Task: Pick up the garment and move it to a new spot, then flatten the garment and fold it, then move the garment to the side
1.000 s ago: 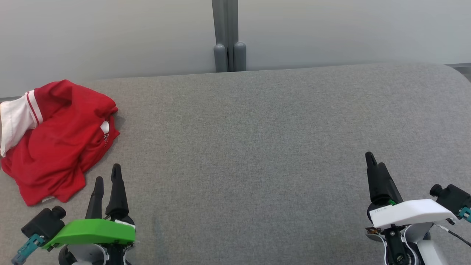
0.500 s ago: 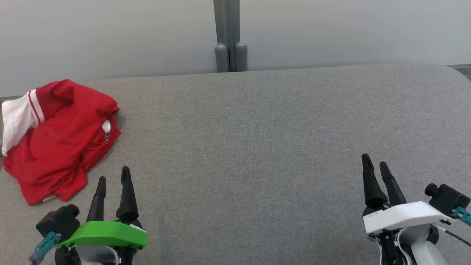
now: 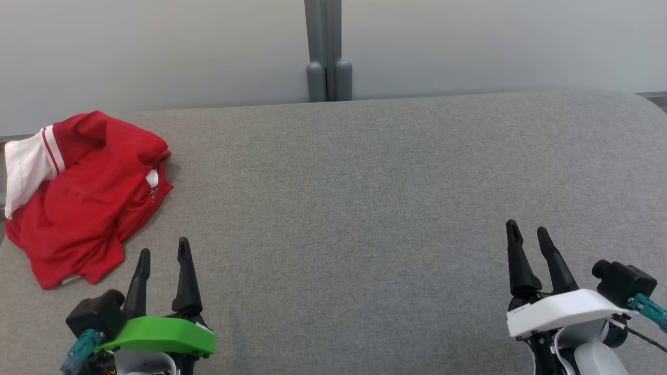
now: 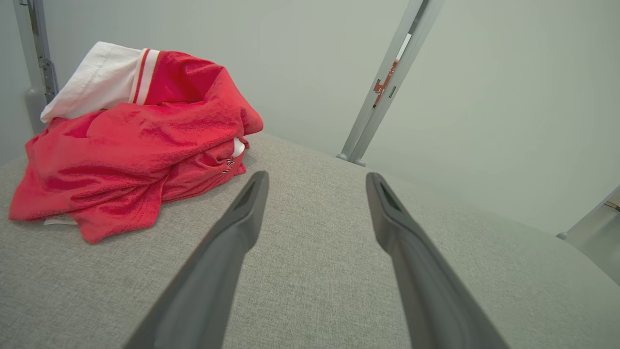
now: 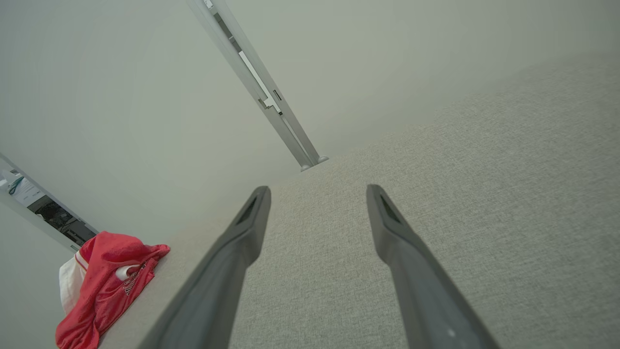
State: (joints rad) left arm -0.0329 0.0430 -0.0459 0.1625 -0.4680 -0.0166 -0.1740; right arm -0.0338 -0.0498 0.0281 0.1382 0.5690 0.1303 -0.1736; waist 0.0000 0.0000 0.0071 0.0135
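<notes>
A crumpled red garment (image 3: 88, 198) with a white sleeve lies in a heap at the far left of the grey fabric surface (image 3: 365, 182). My left gripper (image 3: 162, 250) stands open at the lower left, just right of and nearer than the heap, touching nothing. In the left wrist view the garment (image 4: 131, 140) sits ahead and left of the open left gripper (image 4: 315, 179). My right gripper (image 3: 525, 232) is open at the lower right, far from the cloth. The right wrist view shows the garment (image 5: 106, 283) small at the lower left, beyond the open right gripper (image 5: 317, 191).
A grey post (image 3: 328, 52) stands against the pale wall behind the surface's far edge. The surface's right end curves away at the upper right. Wide bare fabric lies between the two grippers.
Both grippers have turned but hardly moved, and their fingers have stayed spread apart. The camera has shifted slightly. The garment lies as before.
</notes>
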